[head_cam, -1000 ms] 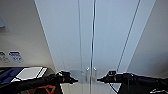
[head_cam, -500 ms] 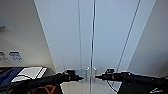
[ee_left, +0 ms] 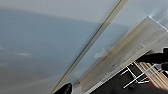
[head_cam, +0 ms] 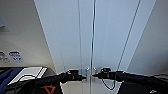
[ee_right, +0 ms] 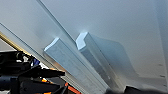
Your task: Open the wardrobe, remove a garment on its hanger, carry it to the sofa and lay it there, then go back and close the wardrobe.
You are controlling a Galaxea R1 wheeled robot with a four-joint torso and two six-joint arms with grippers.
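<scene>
The wardrobe [head_cam: 100,37] is met head-on, doors shut. The left hand [head_cam: 83,77] and right hand [head_cam: 94,75] are held at the paired handles [head_cam: 91,71] by the centre seam; the left gripper is open, but the right one's grip cannot be told. Each door is best pulled evenly outward. A blue object [head_cam: 7,76] lies left of the wardrobe, apparently clear.
</scene>
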